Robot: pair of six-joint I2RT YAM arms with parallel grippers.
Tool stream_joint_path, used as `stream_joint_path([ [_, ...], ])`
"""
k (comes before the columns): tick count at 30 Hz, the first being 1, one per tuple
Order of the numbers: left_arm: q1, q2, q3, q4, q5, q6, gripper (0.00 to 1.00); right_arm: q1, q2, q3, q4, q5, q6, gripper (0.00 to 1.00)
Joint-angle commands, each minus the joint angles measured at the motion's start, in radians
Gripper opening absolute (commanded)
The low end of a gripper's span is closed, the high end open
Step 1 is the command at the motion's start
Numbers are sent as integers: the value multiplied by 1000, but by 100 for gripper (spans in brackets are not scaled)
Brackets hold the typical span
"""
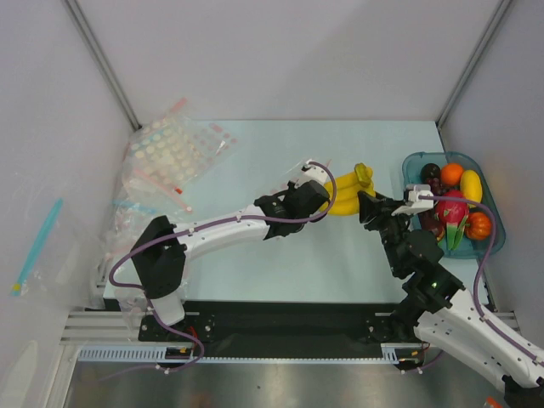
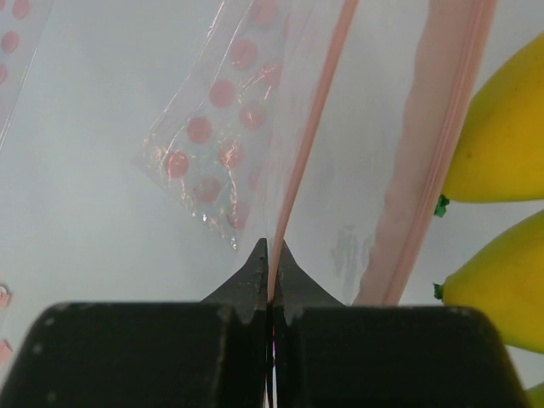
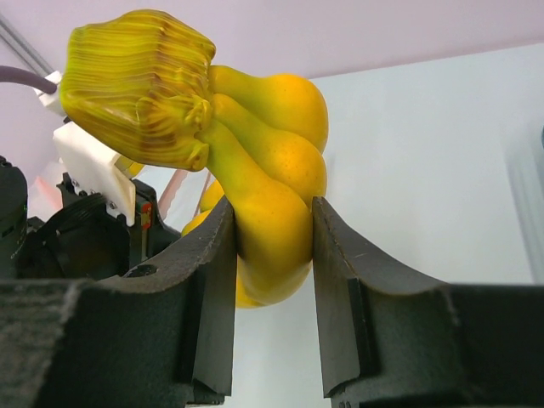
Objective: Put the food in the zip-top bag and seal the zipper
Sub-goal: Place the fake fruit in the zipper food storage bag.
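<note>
Top external view: the yellow banana bunch (image 1: 347, 192) is held over the middle of the pale table (image 1: 255, 263), between the two arms' tips. At 3 o'clock sits a teal tray (image 1: 413, 163) with the pink dragon fruit (image 1: 456, 209), an orange round fruit (image 1: 451, 173) and a dark purple-brown fruit (image 1: 431, 172) in it. At 10 o'clock lie dotted clear bags (image 1: 174, 153). From the right wrist, the right gripper (image 3: 272, 212) has its jaws partway in, clamped on one banana near its stem end. From the left wrist, the left gripper (image 2: 270, 252) has its jaws pinched tight on the zipper (image 2: 310, 127) of the zip-top bag (image 2: 365, 153), whose two strips stand apart. The bananas sit at its 3 o'clock, just beside the far strip.
</note>
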Motion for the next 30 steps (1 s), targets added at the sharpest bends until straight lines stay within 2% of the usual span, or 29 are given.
stream_joint_path([
  [1, 7, -10, 44, 14, -12, 7, 0, 8, -20, 1, 60, -18, -14, 0],
  [4, 18, -14, 44, 14, -15, 5, 0, 8, -44, -5, 41, 16, -18, 0],
  [13, 44, -2, 44, 20, 16, 5, 0, 8, -93, -12, 47, -50, -38, 0],
  [18, 46, -8, 38, 35, 48, 10, 0, 8, -55, -10, 61, -50, -34, 0],
  [24, 44, -24, 4, 88, 173, 31, 1, 8, -34, -16, 75, -39, -24, 0],
  [30, 37, -30, 3, 88, 174, 21, 0, 8, 20, -12, 67, 33, 12, 0],
])
